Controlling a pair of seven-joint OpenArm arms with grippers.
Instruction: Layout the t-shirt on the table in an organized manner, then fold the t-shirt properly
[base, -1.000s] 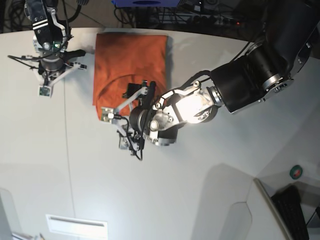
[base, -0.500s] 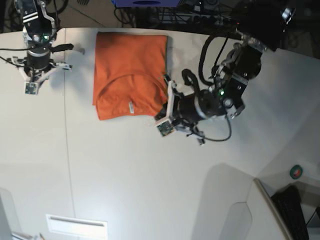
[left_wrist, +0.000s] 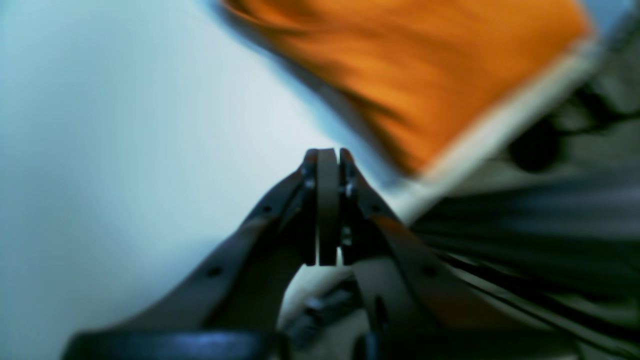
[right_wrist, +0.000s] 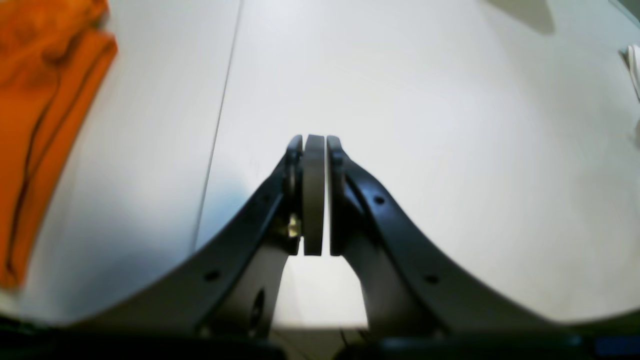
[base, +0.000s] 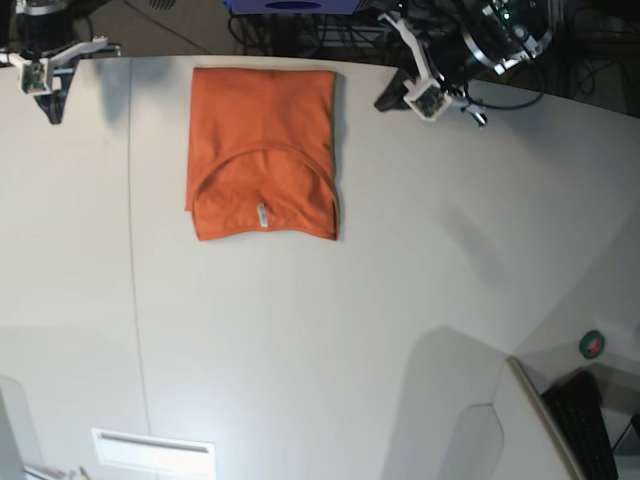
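Note:
The orange t-shirt (base: 262, 150) lies folded into a compact rectangle at the back of the white table (base: 350, 330), its neckline and small white label (base: 261, 214) toward the front. My left gripper (base: 405, 92) is shut and empty at the table's back edge, right of the shirt; its wrist view shows the pads pressed together (left_wrist: 327, 156) and the blurred shirt (left_wrist: 400, 65) beyond. My right gripper (base: 45, 65) is shut and empty at the back left corner. Its wrist view shows the closed gripper (right_wrist: 314, 141) over bare table, with the shirt (right_wrist: 30, 125) at the left edge.
A thin dark seam (base: 133, 300) runs front to back left of the shirt. Cables and gear (base: 330, 30) lie behind the back edge. A small green and red round thing (base: 593, 345) and a dark keyboard (base: 590, 420) sit at the front right, beyond the curved edge.
Both arms have pulled back from the shirt toward the table's back edge: the left arm from the shirt's front right corner, the right arm further into the back left corner. The shirt stays folded.

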